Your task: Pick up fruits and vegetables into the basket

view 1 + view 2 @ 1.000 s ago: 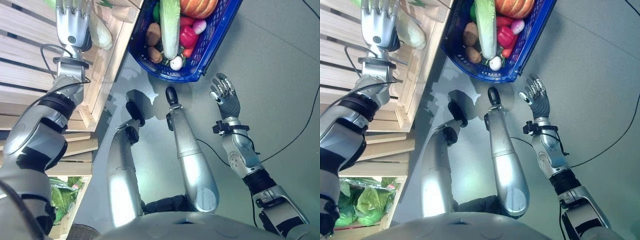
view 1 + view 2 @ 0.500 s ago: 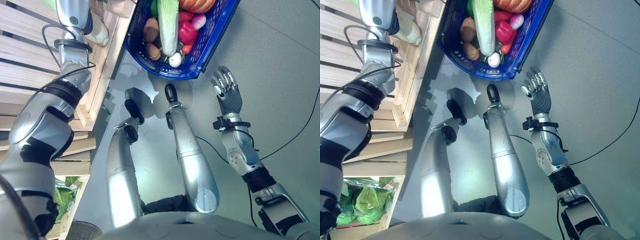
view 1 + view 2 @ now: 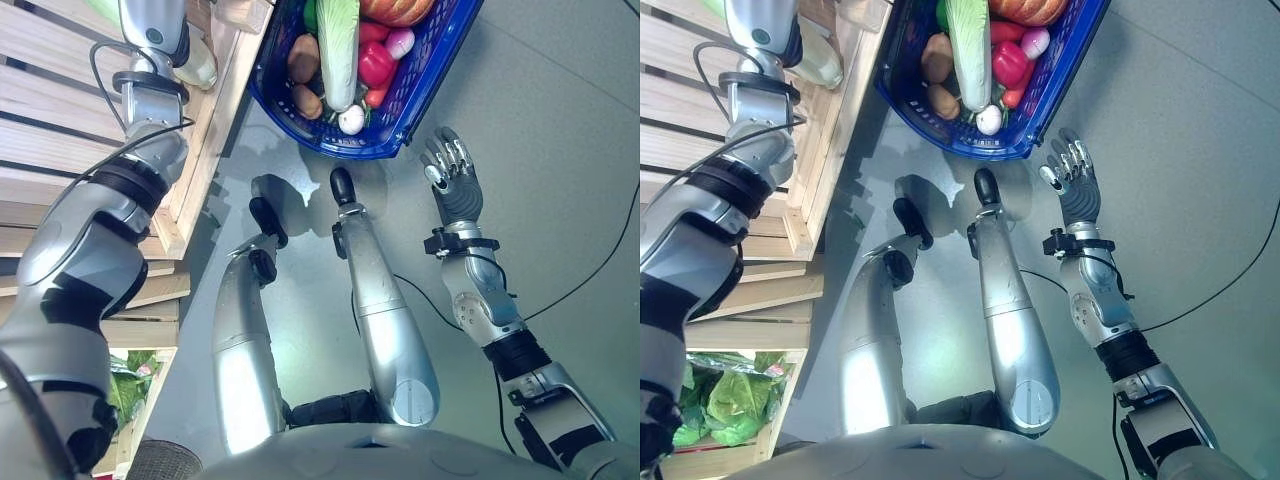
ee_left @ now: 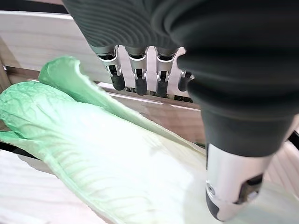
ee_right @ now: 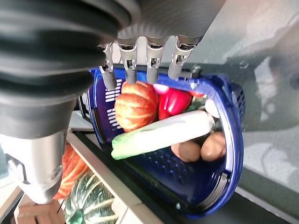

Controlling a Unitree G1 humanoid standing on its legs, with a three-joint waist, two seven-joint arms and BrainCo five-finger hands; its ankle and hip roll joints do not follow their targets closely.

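Note:
My left hand reaches into a wooden crate at the upper left, over a pale green napa cabbage. Its fingers are straight above the leaves and the thumb hangs close to the white stem end; the hand is open. The blue basket stands on the floor at the top centre. It holds another napa cabbage, an orange pumpkin, a red pepper, potatoes and small bulbs. My right hand hovers open above the floor, just right of the basket.
Wooden slatted shelving fills the left side. A lower bin holds leafy greens. In the right wrist view, a striped green squash lies on a shelf beside the basket. Grey floor stretches to the right.
My left hand has reached further into the crate along the cabbage. My right hand has barely moved. The view has shifted a little.

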